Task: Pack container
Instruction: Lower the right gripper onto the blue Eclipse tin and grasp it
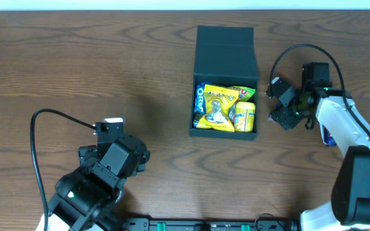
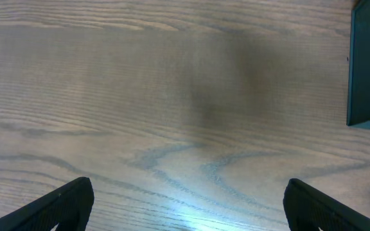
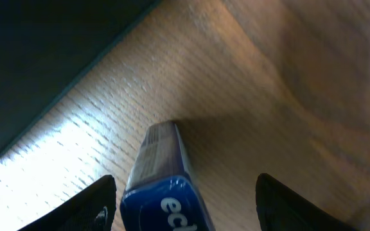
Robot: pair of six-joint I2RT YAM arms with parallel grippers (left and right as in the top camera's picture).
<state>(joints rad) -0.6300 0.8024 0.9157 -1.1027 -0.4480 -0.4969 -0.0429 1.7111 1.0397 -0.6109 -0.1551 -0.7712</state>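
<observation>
Find the container (image 1: 225, 50) right of centre on the tabletop (image 1: 108, 64), lid flapped back, an Oreo packet (image 1: 200, 99) and yellow snack bags (image 1: 218, 108) inside. See the right hand (image 1: 278, 102) just beside its right wall, spread wide around a blue packet (image 3: 162, 192), with a gap on each side and so clamping nothing. Centre on the packet first, then close on its flat faces, not the edges. Lift clear of the wall before crossing over. Probably lay it flat on top of the bags, since little bare floor shows. Release low. Leave the left hand (image 2: 189, 189), spread wide over bare wood, well apart from the box.
</observation>
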